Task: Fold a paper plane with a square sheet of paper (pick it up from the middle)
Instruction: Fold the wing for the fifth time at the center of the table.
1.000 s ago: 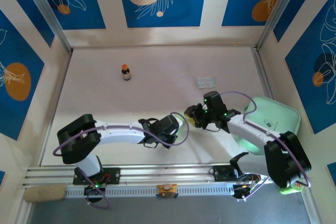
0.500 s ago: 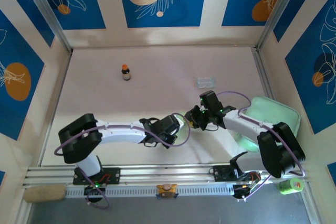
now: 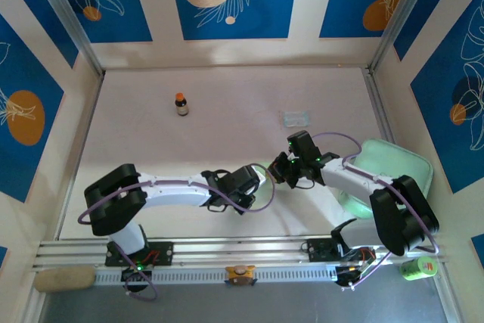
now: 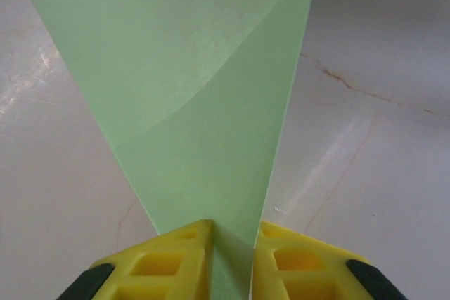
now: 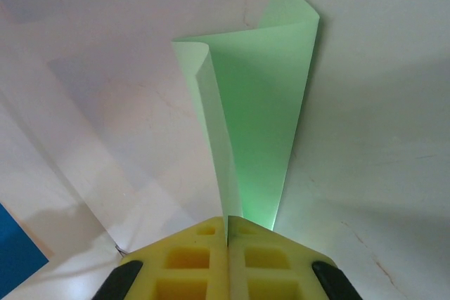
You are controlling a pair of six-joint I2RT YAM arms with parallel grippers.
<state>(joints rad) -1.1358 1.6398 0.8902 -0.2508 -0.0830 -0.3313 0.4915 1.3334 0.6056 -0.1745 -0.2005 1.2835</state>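
The square sheet of paper (image 3: 266,173), pale green and folded over, hangs between my two grippers just above the table, near its front middle. In the right wrist view the paper (image 5: 260,124) stands up in a curl with one corner bent over, and my right gripper (image 5: 228,221) is shut on its near edge. In the left wrist view the paper (image 4: 197,103) spreads away in a wide fan. My left gripper (image 4: 232,233) has its yellow jaws a little apart, with the paper's narrow end running loosely through the gap. From above, the left gripper (image 3: 255,179) and right gripper (image 3: 275,171) nearly meet.
A small brown bottle (image 3: 181,104) with an orange cap stands at the back left. A clear packet (image 3: 296,118) lies at the back right. A mint green tray (image 3: 397,168) sits under the right arm. A green can (image 3: 418,266) stands beyond the front rail.
My right gripper has closed onto the paper's edge after lowering slightly. The left jaws have parted a little round the paper.
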